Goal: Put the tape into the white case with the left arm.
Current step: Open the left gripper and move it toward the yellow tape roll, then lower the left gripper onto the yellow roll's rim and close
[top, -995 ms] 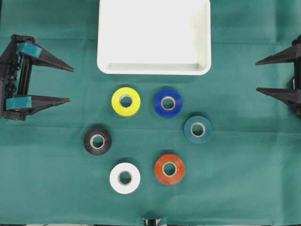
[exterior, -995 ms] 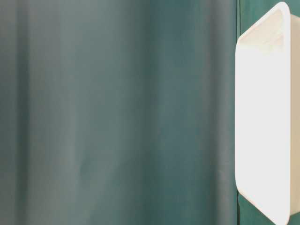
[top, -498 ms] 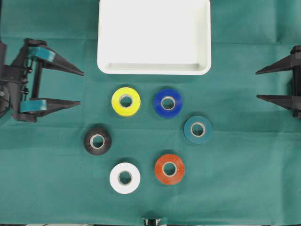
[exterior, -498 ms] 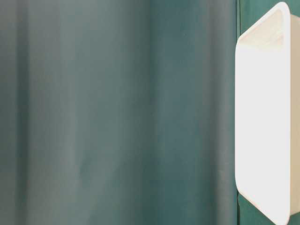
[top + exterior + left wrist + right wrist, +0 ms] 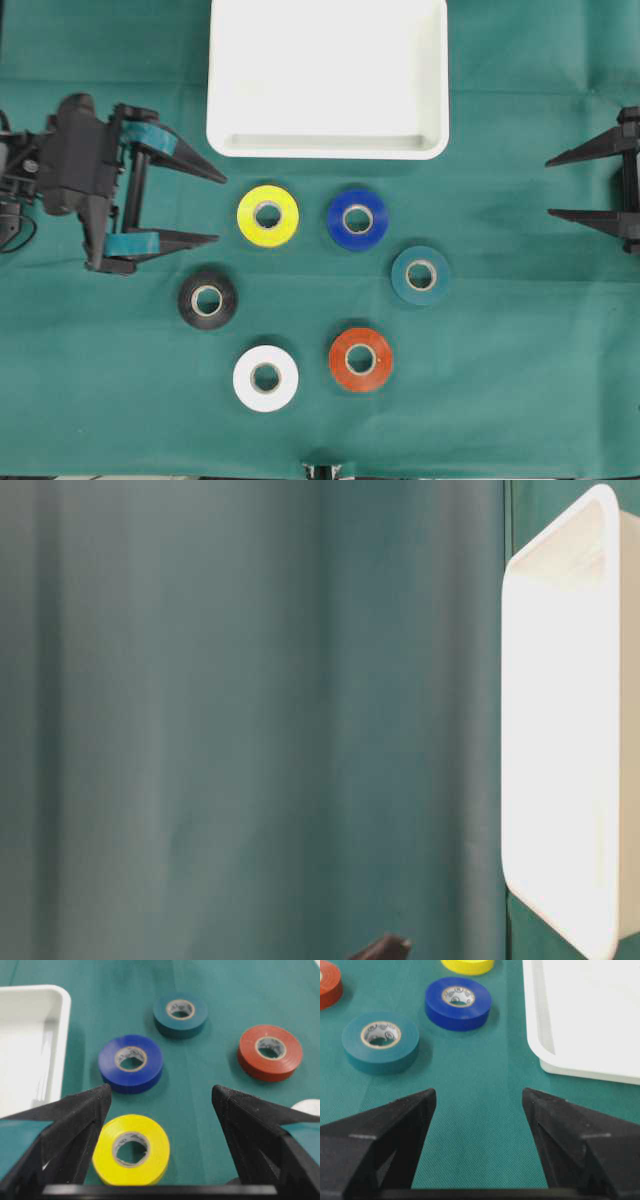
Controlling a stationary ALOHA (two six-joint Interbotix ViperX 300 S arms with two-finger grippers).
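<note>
Six tape rolls on green cloth point(image 5: 520, 380), below white case point(image 5: 327, 148). Left gripper point(image 5: 218, 208) fingers spread, empty, tips just left of yellow roll point(image 5: 268, 215), not touching. Right gripper point(image 5: 548, 186) spread, well apart.

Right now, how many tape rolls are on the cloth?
6, none hidden: yellow roll and blue roll below the white case, teal roll rightmost, black roll leftmost, white roll and red roll nearest the bottom edge.

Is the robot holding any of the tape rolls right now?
No. The left gripper and right gripper are both open and hold nothing. The yellow tape lies just ahead of the left fingers, untouched.
</note>
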